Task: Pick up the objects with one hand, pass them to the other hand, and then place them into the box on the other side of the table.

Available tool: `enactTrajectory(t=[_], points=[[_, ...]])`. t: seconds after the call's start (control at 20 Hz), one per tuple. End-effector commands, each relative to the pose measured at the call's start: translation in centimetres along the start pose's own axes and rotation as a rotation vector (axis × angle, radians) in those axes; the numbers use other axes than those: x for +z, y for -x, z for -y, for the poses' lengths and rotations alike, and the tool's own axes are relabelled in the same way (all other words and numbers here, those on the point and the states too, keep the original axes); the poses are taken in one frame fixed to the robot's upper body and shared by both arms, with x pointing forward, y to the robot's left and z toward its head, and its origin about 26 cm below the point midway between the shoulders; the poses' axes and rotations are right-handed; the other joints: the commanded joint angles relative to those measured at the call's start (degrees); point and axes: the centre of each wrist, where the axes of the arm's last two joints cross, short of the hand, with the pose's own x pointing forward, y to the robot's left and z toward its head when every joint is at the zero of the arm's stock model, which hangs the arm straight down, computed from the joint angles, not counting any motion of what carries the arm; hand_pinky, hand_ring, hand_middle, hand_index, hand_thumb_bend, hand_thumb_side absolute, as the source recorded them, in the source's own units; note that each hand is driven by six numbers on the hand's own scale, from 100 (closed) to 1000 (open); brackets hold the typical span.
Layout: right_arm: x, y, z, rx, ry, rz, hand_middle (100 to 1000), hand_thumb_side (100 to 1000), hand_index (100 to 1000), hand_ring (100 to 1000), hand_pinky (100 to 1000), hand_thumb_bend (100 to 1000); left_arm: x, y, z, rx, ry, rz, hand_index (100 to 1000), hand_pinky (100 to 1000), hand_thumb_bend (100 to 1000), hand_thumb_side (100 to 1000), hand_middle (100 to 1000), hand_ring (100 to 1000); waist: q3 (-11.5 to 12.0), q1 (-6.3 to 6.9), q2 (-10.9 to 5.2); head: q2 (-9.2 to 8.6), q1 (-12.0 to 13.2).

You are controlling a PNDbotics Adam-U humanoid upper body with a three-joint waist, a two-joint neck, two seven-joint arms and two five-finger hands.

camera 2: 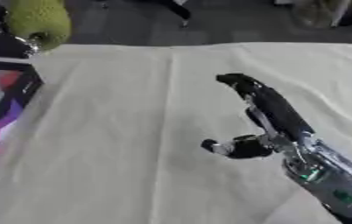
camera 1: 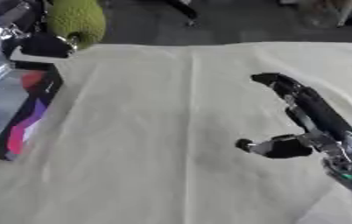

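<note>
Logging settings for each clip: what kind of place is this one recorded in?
Probably an indoor lab or demo workspace, not a home. A table under a cream cloth faces a dark floor; a box sits at its left edge, and the robot's left hand holds a green textured object above it. The right hand rests open.

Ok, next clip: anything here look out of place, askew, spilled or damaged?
Nothing spilled or damaged. The green object is up at the far left table edge in the left hand, above the box. The right hand hangs open and empty over the cloth, which is only lightly creased.
</note>
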Motion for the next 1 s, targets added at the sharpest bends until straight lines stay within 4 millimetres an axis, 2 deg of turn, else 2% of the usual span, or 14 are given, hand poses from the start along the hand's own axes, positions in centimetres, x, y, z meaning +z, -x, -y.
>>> enactTrajectory(t=[0.05,0.45,0.75,0.8,0.85,0.9,0.95,1.0], points=[[0.1,0.6,1.3,0.067,0.03,0.051,852,297,931,900,829,675,-1.1,2.1,-2.8,-0.008,-0.128,-0.033,436,599,103,100,285,454,-0.42,-1.07,-0.25,-0.86,1.63],[1.1,1.1,0.9,0.066,0.079,0.073,850,292,930,895,820,670,-3.7,8.1,-4.9,-0.026,-0.299,-0.168,437,609,137,100,288,465,-1.06,-1.85,0.69,-1.06,3.42],[1.6,1.0,0.5,0.053,0.105,0.046,837,283,921,879,803,657,-4.5,11.4,-4.9,-0.101,-0.29,-0.233,498,642,204,100,357,504,-1.27,-2.15,1.04,-1.21,3.53],[1.6,1.0,0.4,0.05,0.108,0.045,837,282,921,879,803,657,-4.6,11.8,-4.8,-0.116,-0.282,-0.246,546,661,249,100,408,539,-1.3,-2.19,1.06,-1.3,3.62],[1.6,1.0,0.4,0.048,0.111,0.045,836,281,921,878,802,657,-4.7,12.1,-4.8,-0.134,-0.278,-0.256,616,696,338,100,472,585,-1.32,-2.21,1.07,-1.37,3.66],[1.6,1.0,0.4,0.046,0.114,0.044,836,280,920,878,801,656,-4.8,12.4,-4.8,-0.157,-0.273,-0.26,675,741,492,128,515,636,-1.33,-2.22,1.07,-1.42,3.67],[1.6,1.0,0.4,0.045,0.116,0.043,836,280,920,877,801,655,-4.8,12.6,-4.6,-0.194,-0.265,-0.258,707,754,632,231,541,671,-1.35,-2.21,1.07,-1.48,3.65],[1.6,1.0,0.3,0.044,0.118,0.041,836,279,921,877,798,656,-4.7,12.8,-4.5,-0.242,-0.253,-0.256,766,779,796,396,604,740,-1.37,-2.2,1.06,-1.51,3.62]])
